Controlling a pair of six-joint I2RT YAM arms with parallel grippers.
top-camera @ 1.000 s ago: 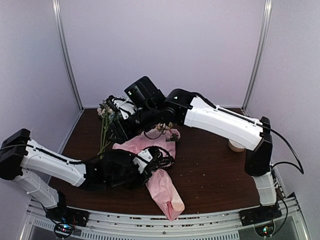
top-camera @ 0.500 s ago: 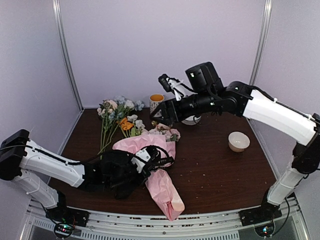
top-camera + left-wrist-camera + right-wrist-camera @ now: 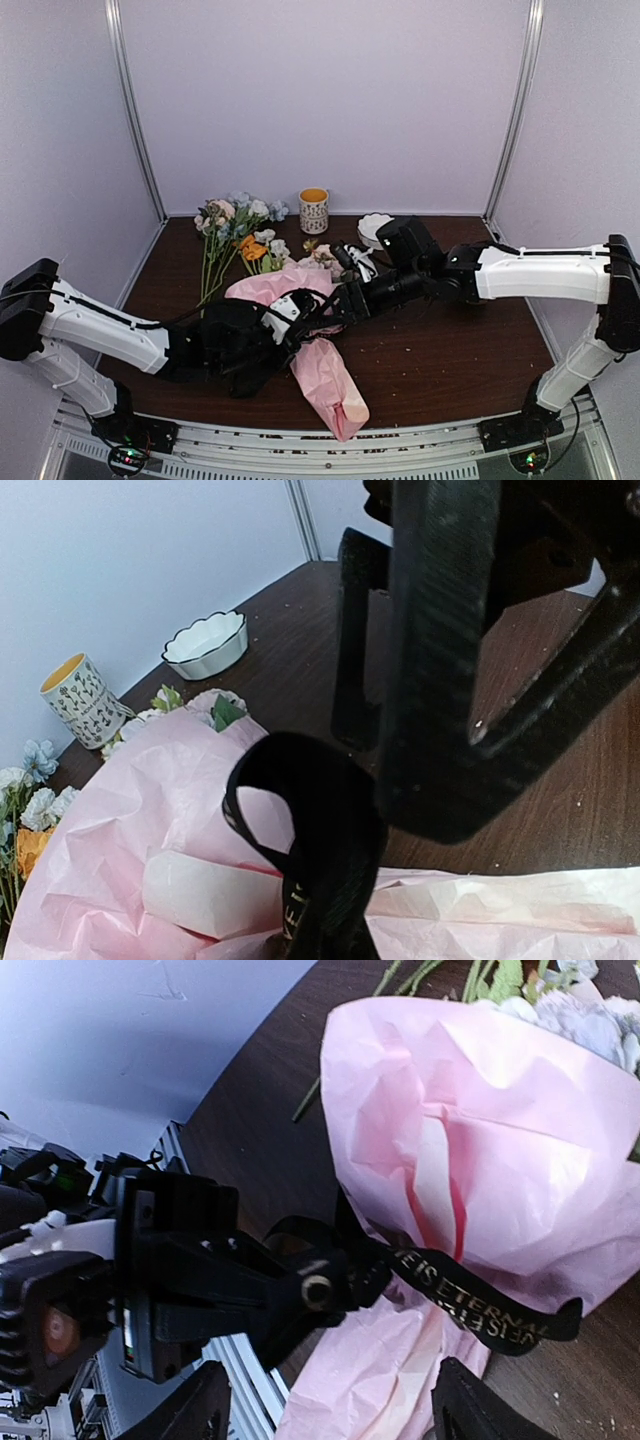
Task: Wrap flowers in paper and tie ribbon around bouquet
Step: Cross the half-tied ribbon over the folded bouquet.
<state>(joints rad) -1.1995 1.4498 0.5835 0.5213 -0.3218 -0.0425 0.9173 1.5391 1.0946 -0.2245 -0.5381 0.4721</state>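
While your left gripper (image 3: pixel 335 1282) is clamped on the black ribbon (image 3: pixel 470 1312) at the waist of the bouquet (image 3: pixel 325 375), your right gripper (image 3: pixel 338 1410) hangs just above it, jaws spread wide and holding nothing. The ribbon's printed tail trails across the pink paper (image 3: pixel 500 1160). The bouquet lies on the bench (image 3: pixel 450 350), its narrow end at the near edge.
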